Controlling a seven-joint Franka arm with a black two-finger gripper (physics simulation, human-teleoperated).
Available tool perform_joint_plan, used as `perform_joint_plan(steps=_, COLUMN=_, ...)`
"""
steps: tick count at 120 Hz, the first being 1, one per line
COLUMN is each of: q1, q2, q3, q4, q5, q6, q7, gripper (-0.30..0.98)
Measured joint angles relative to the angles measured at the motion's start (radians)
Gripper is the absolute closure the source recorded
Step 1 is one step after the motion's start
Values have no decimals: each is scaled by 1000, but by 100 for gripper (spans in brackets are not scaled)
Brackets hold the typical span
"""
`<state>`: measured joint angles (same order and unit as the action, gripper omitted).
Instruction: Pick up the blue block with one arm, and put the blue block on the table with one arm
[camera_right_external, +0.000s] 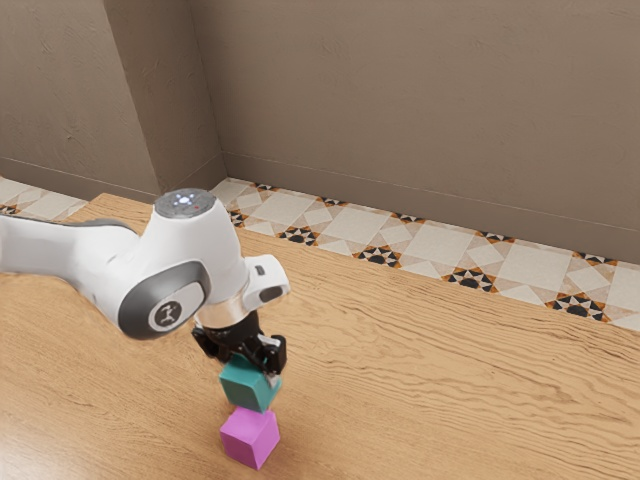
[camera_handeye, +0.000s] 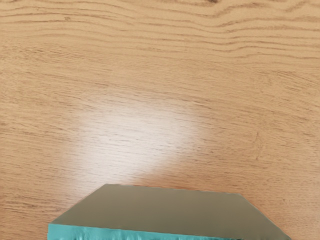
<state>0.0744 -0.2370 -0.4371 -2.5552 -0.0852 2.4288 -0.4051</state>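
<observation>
My gripper (camera_right_external: 249, 362) points down over the blue block (camera_right_external: 248, 387), which looks teal, and is shut on it. The fingertips reach the block's upper part, one of them at its right side in the exterior view. Directly below in that view is a magenta block (camera_right_external: 251, 438), its top partly covered by the blue one; whether the two touch cannot be told. In the wrist view the blue block (camera_handeye: 115, 233) lies along the lower edge, with a shaded grey-brown face toward the table.
The wooden table (camera_right_external: 430, 375) extends toward the exterior view's right, and its grain surrounds the block in the wrist view. Beyond the table's far edge are patterned floor tiles (camera_right_external: 380, 256) and a brown wall (camera_right_external: 420, 110).
</observation>
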Motion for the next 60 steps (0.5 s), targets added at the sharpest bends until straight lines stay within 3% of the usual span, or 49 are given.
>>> perform_joint_plan(steps=8, q1=50, q2=2, q3=6, q4=58, q5=2, q6=-17, q7=11, gripper=32)
perform_joint_plan(steps=31, q1=338, q2=145, q3=9, q4=186, q5=13, q6=-53, q7=77, gripper=31)
perform_joint_plan(steps=60, q1=456, q2=300, q3=10, q4=207, q5=49, q6=-63, q7=146, gripper=30)
